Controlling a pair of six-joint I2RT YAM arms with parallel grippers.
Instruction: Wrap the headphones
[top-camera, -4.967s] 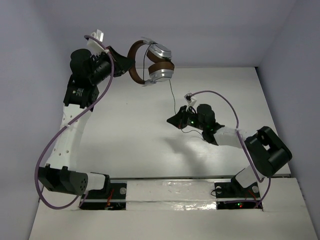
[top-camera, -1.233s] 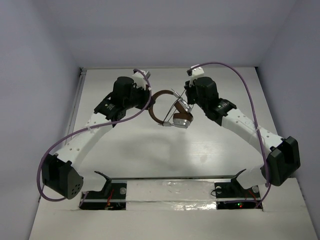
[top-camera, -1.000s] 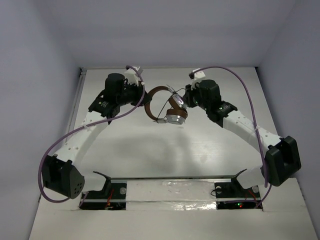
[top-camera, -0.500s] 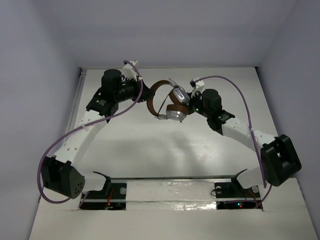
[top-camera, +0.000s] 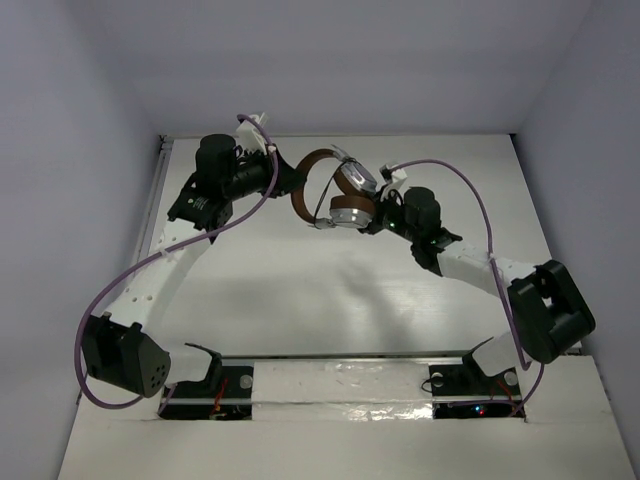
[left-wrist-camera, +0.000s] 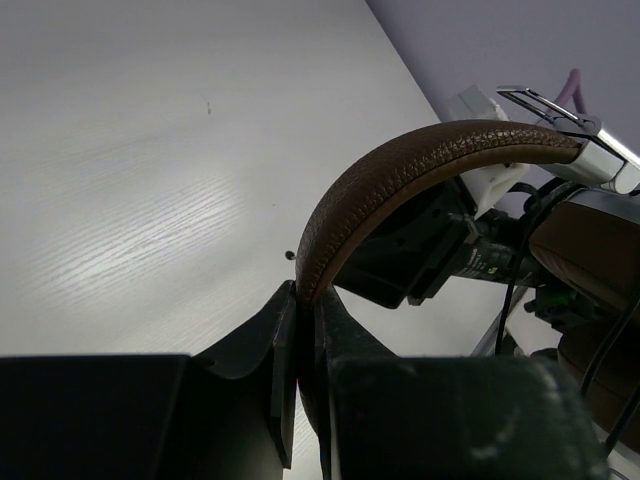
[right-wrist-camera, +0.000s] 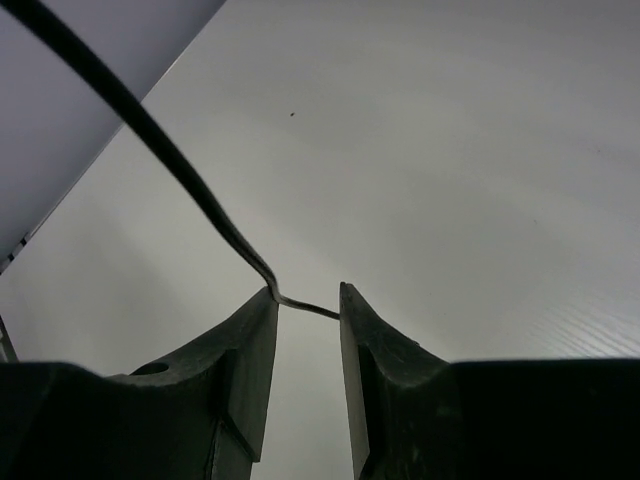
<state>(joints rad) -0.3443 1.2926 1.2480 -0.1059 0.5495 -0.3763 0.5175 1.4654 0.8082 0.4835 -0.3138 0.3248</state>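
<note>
The headphones (top-camera: 335, 195) hang above the table's far middle. My left gripper (top-camera: 283, 180) is shut on their brown headband (left-wrist-camera: 400, 175), which arches up and right from its jaws (left-wrist-camera: 305, 300). The silver earcups (top-camera: 350, 212) with brown pads (left-wrist-camera: 600, 240) hang at the right end. My right gripper (top-camera: 378, 222) sits just right of the earcups. Its jaws (right-wrist-camera: 308, 300) stand slightly apart. The thin dark cord (right-wrist-camera: 190, 190) comes down from the upper left, bends at the left fingertip and crosses the gap to the right one.
The white table (top-camera: 300, 290) stretches below both arms, with purple walls at the back and sides. Purple robot cables (top-camera: 455, 180) loop over each arm. The black right wrist (left-wrist-camera: 430, 250) shows behind the headband in the left wrist view.
The left gripper has carried the headphones lower, nearer and to the right. The right gripper has risen a little and shifted slightly toward the back.
</note>
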